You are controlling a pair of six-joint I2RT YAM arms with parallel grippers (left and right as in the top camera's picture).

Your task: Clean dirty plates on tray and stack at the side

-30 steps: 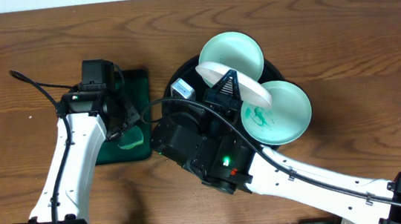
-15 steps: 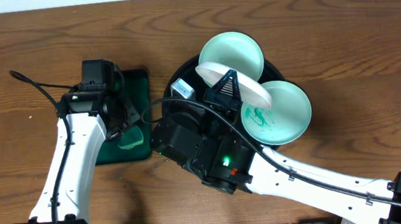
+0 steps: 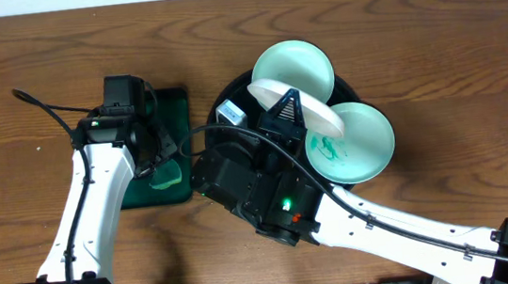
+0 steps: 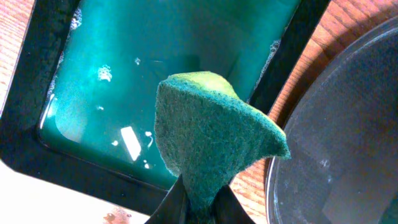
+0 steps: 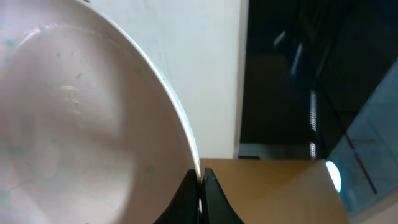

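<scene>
The large black tray (image 3: 230, 95) holds two pale-mint plates: a clean one (image 3: 298, 66) at the back and one with teal smears (image 3: 356, 143) at the right. My right gripper (image 3: 290, 110) is shut on the rim of a third, white plate (image 3: 302, 107), held tilted on edge above the tray; in the right wrist view the plate (image 5: 81, 124) fills the left and the jaws (image 5: 199, 186) pinch its rim. My left gripper (image 4: 198, 205) is shut on a green sponge (image 4: 211, 134), held above the near edge of the small dark green tray (image 4: 155, 74), beside the black tray (image 4: 342, 143).
The small rectangular green tray (image 3: 170, 108) with wet green liquid lies left of the black tray. Bare wooden table (image 3: 432, 38) surrounds both. The right arm's body covers the front of the black tray. A black cable (image 3: 42, 103) runs at the left.
</scene>
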